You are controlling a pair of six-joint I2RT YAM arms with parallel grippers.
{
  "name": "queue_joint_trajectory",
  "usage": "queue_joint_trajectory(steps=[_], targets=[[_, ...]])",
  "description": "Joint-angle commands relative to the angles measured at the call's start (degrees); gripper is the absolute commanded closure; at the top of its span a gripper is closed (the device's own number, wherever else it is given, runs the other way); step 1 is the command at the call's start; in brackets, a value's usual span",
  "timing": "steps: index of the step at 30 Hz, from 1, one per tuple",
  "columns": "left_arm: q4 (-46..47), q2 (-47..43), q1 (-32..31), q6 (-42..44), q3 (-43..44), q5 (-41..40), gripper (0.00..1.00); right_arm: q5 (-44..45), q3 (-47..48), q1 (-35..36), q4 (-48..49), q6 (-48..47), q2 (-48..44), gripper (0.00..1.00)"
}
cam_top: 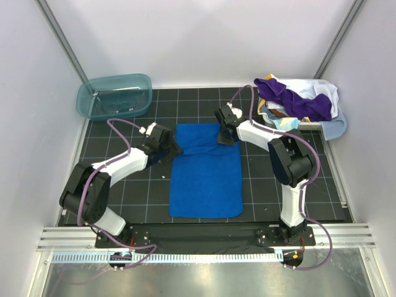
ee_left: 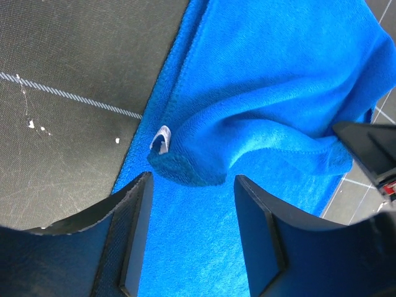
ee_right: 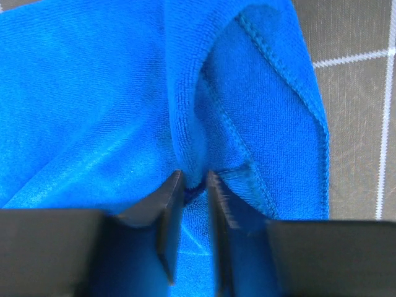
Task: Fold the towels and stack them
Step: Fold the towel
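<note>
- Black gridded mat (cam_top: 260, 198) between plain white walls. Both my arms reach away from the near edge.
- Well off to the far left of my left claw (cam_top: 172, 147): teal tub (cam_top: 115, 96), sitting at the mat's far left corner.
- Left claw: low over the far left corner of the blue towel (cam_top: 207, 179). In the wrist view its fingers (ee_left: 133, 229) stand apart with nothing clamped between them, so the jaws are open.
- Just ahead of the left claw, the towel corner is turned over on itself. A small white tag (ee_left: 161, 139) shows at the fold. The fold sits in front of the gap and is not gripped.
- Between the two claws and back toward my bases: the blue towel lies mostly flat, long side running near to far, rumpled only in a band short of its far edge.
- Right claw (cam_top: 226, 135): on the far right part of the same towel. In the wrist view its fingers (ee_right: 166, 216) are nearly together, pinching a raised ridge of blue cloth in the narrow gap.
- Beyond the right claw, to its right: white basket (cam_top: 307, 125) at the mat's far right corner. It is heaped with a purple towel (cam_top: 291, 98) on top and a white towel (cam_top: 322, 88) behind it. A light blue towel (cam_top: 336, 127) hangs over the right side.
</note>
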Motion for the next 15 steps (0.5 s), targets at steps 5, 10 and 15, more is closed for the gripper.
queue_joint_trajectory(steps=[5,10,15], targets=[[3.7,1.0,1.5,-1.0,-0.4,1.5,0.49,1.1,-2.9,0.2,2.6,1.2,-4.3,0.87],[3.6,1.2,1.6,0.0,-0.9,1.5,0.63,1.4,-6.2,0.3,3.0,1.2,-8.3,0.92],[3.7,1.4,1.6,0.9,-1.6,1.7,0.77,1.8,-10.5,0.2,3.8,1.1,-14.0,0.92]])
